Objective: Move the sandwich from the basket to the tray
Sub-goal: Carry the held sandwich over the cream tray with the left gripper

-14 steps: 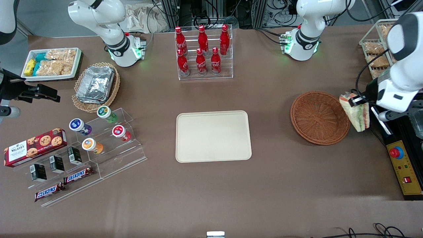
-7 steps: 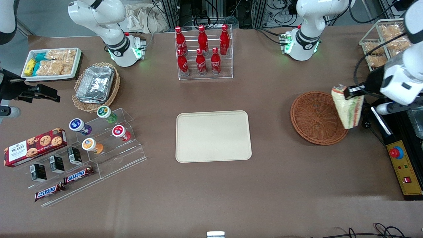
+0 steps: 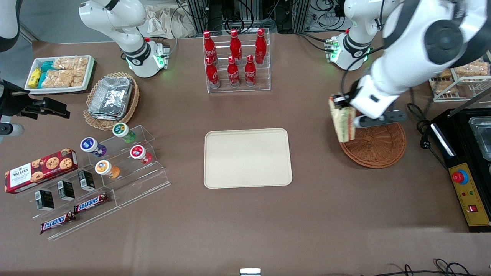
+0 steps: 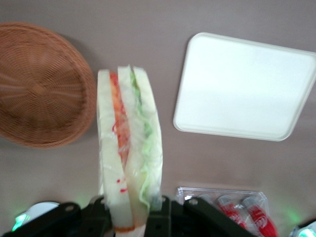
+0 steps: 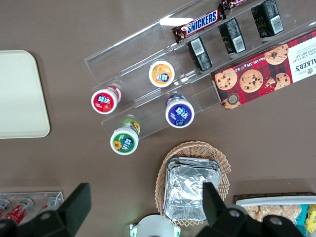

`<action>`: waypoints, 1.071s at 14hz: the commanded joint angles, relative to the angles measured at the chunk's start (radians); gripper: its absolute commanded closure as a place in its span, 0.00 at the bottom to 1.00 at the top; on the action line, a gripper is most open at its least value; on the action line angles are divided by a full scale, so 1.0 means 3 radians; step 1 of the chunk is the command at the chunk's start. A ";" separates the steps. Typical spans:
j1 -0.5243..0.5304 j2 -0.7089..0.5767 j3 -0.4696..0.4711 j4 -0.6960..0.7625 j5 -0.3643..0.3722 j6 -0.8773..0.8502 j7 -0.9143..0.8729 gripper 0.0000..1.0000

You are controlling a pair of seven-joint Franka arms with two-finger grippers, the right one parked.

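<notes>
Item: sandwich (image 3: 344,123), right of centre in frame, clamped in your tool (image 3: 340,102) (soft, light); keep the grip gentle, on the bread edges.

Red cola bottles (image 3: 234,57) stand in a clear rack (image 3: 238,86).

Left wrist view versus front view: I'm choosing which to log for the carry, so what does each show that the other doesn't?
Only the left wrist view shows the claw shut on the sandwich from close by, filling layers edge-on. Only the front view shows the cola bottle rack whole, the Walkers cookie box and the arm above the basket. Both show sandwich, basket and the bare tray.
</notes>
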 commanded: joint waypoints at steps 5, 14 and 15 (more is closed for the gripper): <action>-0.0483 0.0734 -0.0177 -0.0195 0.0206 0.1047 -0.0246 1.00; -0.0734 0.1598 -0.0167 -0.0574 0.1244 0.2455 -0.0895 1.00; -0.0734 0.1659 -0.0167 -0.0574 0.1301 0.2491 -0.0896 1.00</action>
